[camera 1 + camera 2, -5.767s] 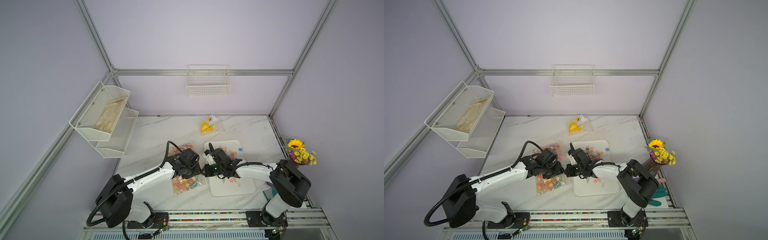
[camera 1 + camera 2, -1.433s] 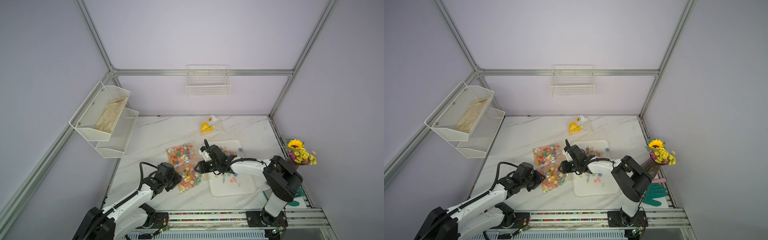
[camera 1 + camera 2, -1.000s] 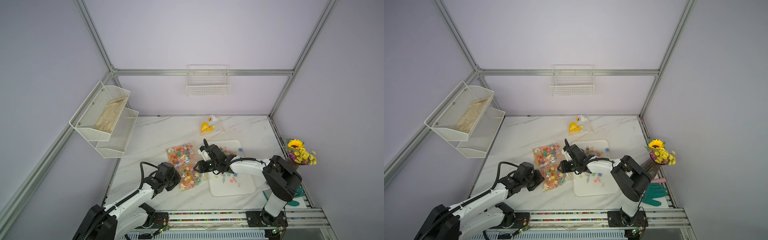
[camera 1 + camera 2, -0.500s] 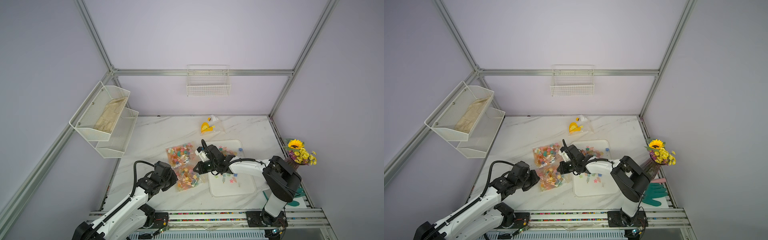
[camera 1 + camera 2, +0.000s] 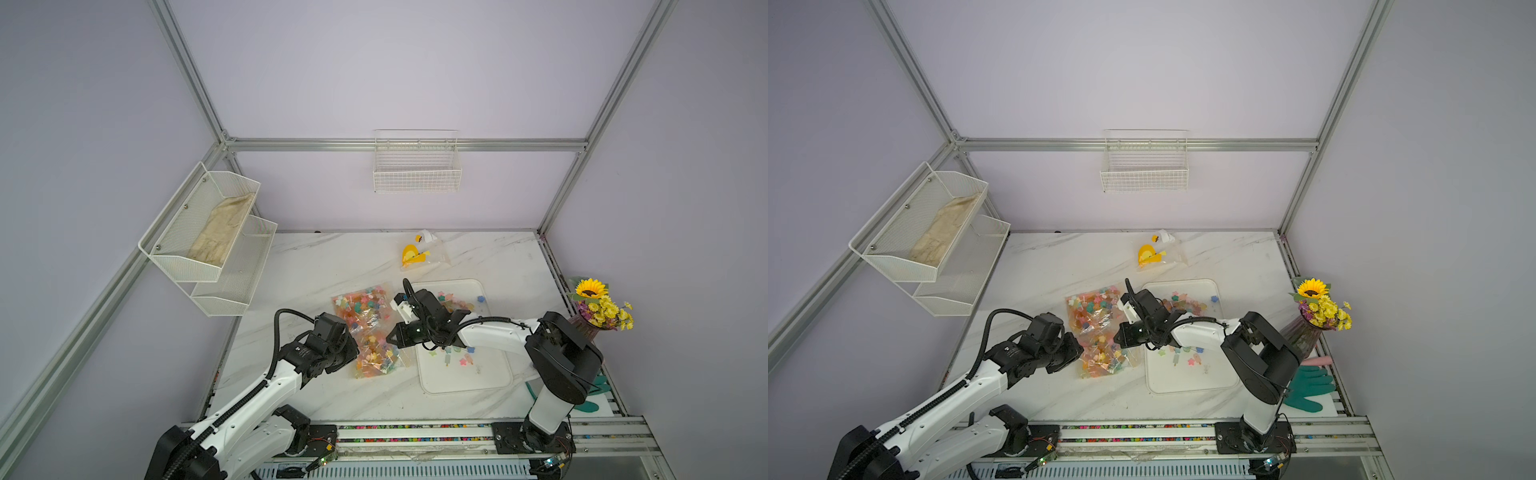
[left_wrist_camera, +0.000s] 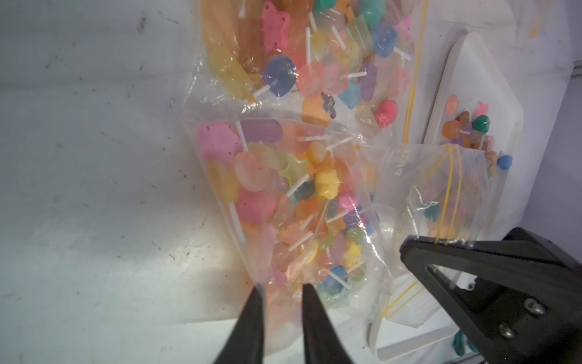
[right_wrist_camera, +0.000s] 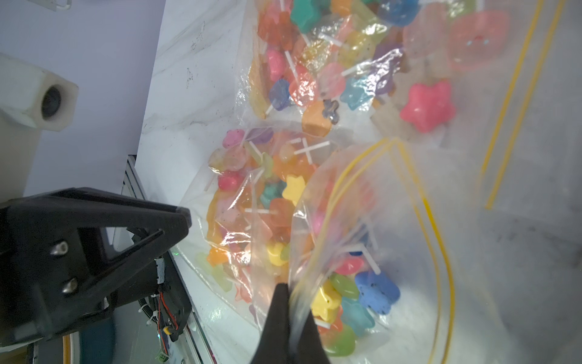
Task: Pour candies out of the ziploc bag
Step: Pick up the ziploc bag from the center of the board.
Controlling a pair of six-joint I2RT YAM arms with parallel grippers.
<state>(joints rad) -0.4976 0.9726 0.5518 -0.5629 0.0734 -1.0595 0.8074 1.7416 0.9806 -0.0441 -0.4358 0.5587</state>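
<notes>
Left hand [image 6: 282, 287] drawn back from over bags to closed end of near ziploc bag [image 5: 376, 353], fingers [image 6: 248, 324] now parted round corner. Right hand [image 7: 289, 293] pinched on zip edge, beside tray [image 5: 465, 380]. Candies [image 6: 326, 184] mostly kept in bag on surface [image 5: 332, 262]; regrip, tip-up judged needed.

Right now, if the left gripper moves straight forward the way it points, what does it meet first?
The ziploc bag of candies: its corner lies between the left gripper's parted jaws. Depth is unclear, but nothing else intervenes.
</notes>
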